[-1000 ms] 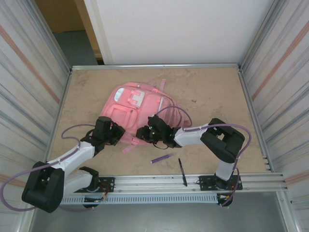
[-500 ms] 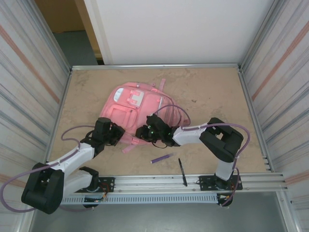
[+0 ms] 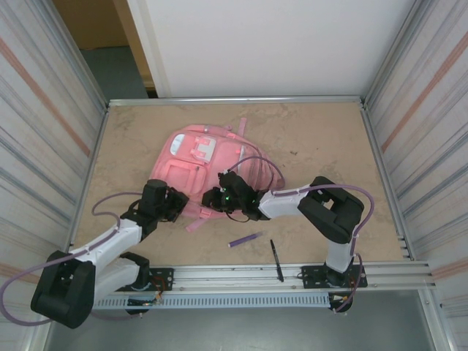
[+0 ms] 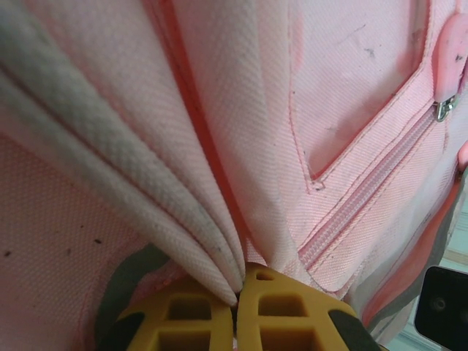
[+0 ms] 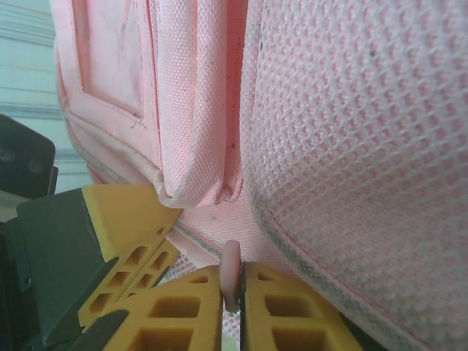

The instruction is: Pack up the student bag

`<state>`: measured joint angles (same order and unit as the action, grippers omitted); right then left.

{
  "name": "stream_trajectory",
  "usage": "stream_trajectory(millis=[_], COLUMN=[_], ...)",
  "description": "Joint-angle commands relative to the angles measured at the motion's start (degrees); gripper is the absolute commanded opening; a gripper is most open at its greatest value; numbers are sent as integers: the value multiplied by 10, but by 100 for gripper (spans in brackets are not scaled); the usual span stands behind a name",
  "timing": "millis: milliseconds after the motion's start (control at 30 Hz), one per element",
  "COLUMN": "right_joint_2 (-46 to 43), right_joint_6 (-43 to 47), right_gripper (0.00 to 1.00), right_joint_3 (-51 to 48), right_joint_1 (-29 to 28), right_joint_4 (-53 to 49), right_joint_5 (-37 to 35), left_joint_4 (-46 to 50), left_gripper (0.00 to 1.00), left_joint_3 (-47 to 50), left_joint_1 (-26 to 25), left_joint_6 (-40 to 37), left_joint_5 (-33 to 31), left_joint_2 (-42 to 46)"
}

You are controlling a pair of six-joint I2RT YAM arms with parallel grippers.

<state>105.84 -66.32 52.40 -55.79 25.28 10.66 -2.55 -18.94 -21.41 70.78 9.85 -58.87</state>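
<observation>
The student bag [image 3: 201,157], a large pink backpack with a white patch, lies flat at mid-table. My left gripper [image 3: 178,205] is at its near-left edge, shut on a bunched fold of the bag's fabric [image 4: 183,219], which fans out from the yellow fingertips [image 4: 285,314]. My right gripper [image 3: 212,199] is at the bag's near edge just right of the left one, shut on a small pink zip pull tab [image 5: 231,267] that stands between its pads. The left gripper's yellow fingers [image 5: 124,219] sit close by in the right wrist view. A zip line [image 4: 373,190] runs across the pocket.
A purple pen [image 3: 245,239] and a black pen [image 3: 276,259] lie on the table near the front, in front of the bag. The metal rail [image 3: 292,274] runs along the near edge. Corrugated walls [image 3: 44,146] close in both sides.
The right gripper's jaws have closed onto the zip pull tab. The right gripper has crept slightly left.
</observation>
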Motion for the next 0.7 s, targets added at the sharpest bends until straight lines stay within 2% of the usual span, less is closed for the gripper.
stream_trajectory(millis=[0, 133, 333, 500, 667], right_joint_2=[-5, -36, -89, -128, -178], right_joint_6=[18, 27, 67, 111, 143], right_gripper=[9, 5, 5, 5, 5], right_joint_3=[2, -5, -4, -22, -40], right_joint_1=[4, 4, -12, -32, -46], right_joint_4=[6, -32, -178, -235, -280], right_joint_5=[-19, -36, -111, -169, -234], left_joint_4=[71, 81, 86, 127, 134], left_gripper=[0, 0, 0, 0, 0], left_joint_3=[20, 26, 44, 11, -6], left_joint_1=[-7, -7, -7, -7, -1], left_joint_6=[7, 25, 102, 83, 67], left_joint_5=[-1, -15, -62, -100, -105], left_joint_2=[14, 31, 64, 73, 63])
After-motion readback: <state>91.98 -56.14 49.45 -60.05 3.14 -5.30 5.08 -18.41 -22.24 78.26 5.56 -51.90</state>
